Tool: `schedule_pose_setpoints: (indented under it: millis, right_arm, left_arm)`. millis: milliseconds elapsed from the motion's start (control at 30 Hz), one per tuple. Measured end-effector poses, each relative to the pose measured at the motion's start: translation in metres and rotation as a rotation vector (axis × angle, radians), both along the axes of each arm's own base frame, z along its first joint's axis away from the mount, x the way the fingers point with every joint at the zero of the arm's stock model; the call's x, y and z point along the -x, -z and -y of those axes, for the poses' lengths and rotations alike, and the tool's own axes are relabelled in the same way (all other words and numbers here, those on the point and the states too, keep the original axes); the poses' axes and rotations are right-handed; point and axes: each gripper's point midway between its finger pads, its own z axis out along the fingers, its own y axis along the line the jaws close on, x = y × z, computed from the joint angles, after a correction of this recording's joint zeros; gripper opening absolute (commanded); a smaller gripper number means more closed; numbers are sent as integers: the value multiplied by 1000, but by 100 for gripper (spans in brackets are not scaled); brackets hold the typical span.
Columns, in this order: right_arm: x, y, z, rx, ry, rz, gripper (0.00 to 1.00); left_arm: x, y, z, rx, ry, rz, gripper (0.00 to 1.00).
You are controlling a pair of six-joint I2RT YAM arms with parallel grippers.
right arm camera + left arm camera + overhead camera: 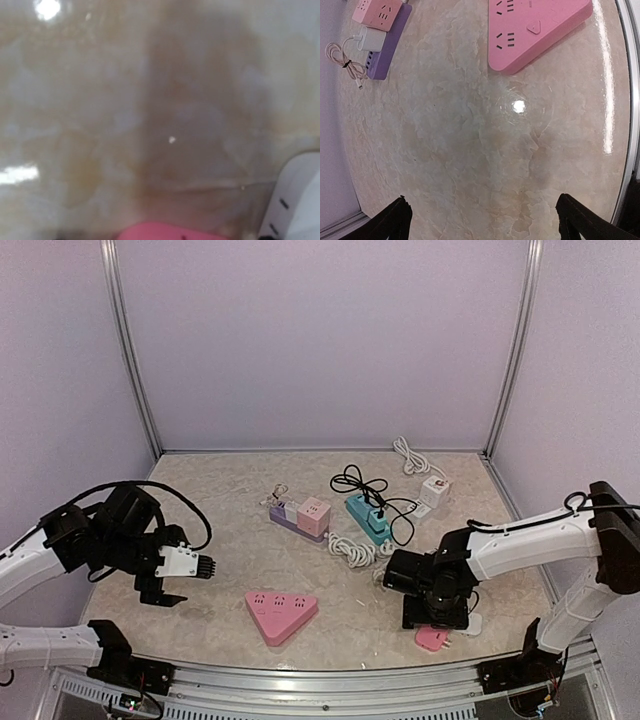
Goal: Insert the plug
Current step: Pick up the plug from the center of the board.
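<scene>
A small pink plug [432, 639] lies on the table near the front edge, with a white plug [470, 623] just to its right. My right gripper [437, 618] is pressed low over the table directly behind them. In the blurred right wrist view the pink plug [165, 232] shows at the bottom edge and the white plug [295, 200] at the right; no fingers show, and nothing is gripped. A pink triangular power strip [281, 613] [535, 27] lies at centre front. My left gripper [185, 582] [484, 204] hovers wide open over bare table to its left.
A purple strip with a pink cube socket [300, 515] [385, 45] lies mid-table. To its right are a teal strip [368, 518] with a black cord, a white coiled cord [350, 550] and a white adapter [433, 490]. Frame posts stand at the back corners.
</scene>
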Motion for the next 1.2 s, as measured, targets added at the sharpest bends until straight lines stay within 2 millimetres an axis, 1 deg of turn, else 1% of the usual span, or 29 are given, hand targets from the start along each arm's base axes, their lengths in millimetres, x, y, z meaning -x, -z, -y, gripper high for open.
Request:
schedule_pose_setpoints:
  millis: [67,100,167,233,267,400,433,500,633,700,767,933,1033,1100,1200]
  right_arm:
    - [2,0,-2,2,-16,-5,86]
    - [4,0,-5,-5,-42,-10,92]
    - [9,1,-16,-38,-123,-32,99]
    - [13,0,-23,-49,-238,-53,100]
    - [14,-2,-24,-38,-284,-59,100]
    - [7,-21,-37,-23,-507,-65,100]
    - [7,-23,-41,-21,-560,-73,100]
    - [9,-19,-42,-4,-652,-107,100]
    - [22,-3,-36,38,-817,-224,100]
    - [23,1,-32,72,-877,-268,100]
    - [20,0,-32,98,-918,-288,99]
    - [14,1,-28,108,-971,-338,86]
    - [15,1,-25,106,-986,-364,68]
    - [14,1,-23,104,-992,-372,54]
    - [14,1,-21,102,-990,-383,38]
  left_arm:
    - [0,0,1,5,-1,0,99]
    - [-1,0,1,7,-1,2,99]
    - [-2,0,1,8,-5,4,99]
    - [-3,1,0,4,-12,-1,99]
    - [-4,2,-1,1,-16,-5,99]
    - [-8,7,-5,-14,-48,-30,99]
    - [-10,9,-7,-17,-63,-37,99]
    - [-15,11,-13,-18,-103,-56,99]
    - [-26,13,-29,-15,-204,-87,99]
    - [-31,16,-39,-15,-257,-105,99]
    - [-36,19,-50,-13,-318,-121,99]
    - [-45,20,-82,3,-481,-141,99]
    - [-48,17,-96,21,-553,-148,99]
    - [-50,14,-105,34,-600,-139,99]
    - [-54,7,-116,54,-655,-126,99]
